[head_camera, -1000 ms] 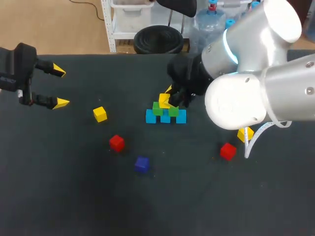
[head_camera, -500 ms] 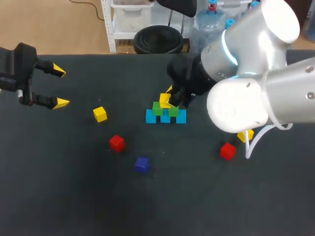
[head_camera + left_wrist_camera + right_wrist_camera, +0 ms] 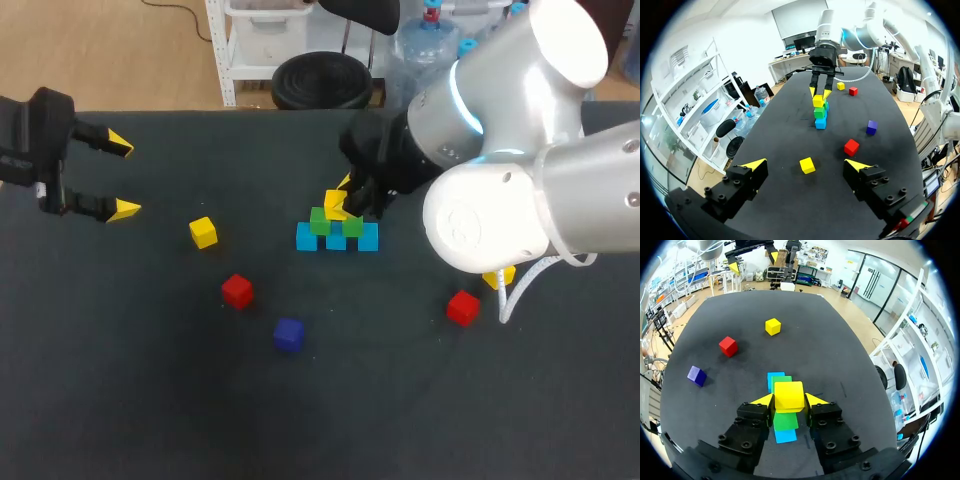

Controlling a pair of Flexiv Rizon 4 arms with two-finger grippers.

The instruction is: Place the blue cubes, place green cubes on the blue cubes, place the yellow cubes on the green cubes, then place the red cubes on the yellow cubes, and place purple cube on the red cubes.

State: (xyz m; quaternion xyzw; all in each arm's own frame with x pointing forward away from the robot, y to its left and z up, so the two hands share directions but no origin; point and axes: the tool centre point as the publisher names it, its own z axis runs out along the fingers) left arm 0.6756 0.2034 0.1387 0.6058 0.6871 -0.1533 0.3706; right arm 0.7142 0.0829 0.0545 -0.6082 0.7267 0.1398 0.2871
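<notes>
Only the right arm point(image 3: 500, 215) has drifted slightly at the elbow; the right gripper point(image 3: 789, 399) stays clamped on the yellow cube point(image 3: 789, 395), which sits on the green cubes point(image 3: 320, 221) above the blue cubes point(image 3: 306, 237). The cube looks light, rigid and smooth, best held by opposite flat sides. The left gripper point(image 3: 120, 178) hangs spread apart at nine o'clock, and open table point(image 3: 150, 400) lies toward six o'clock.
</notes>
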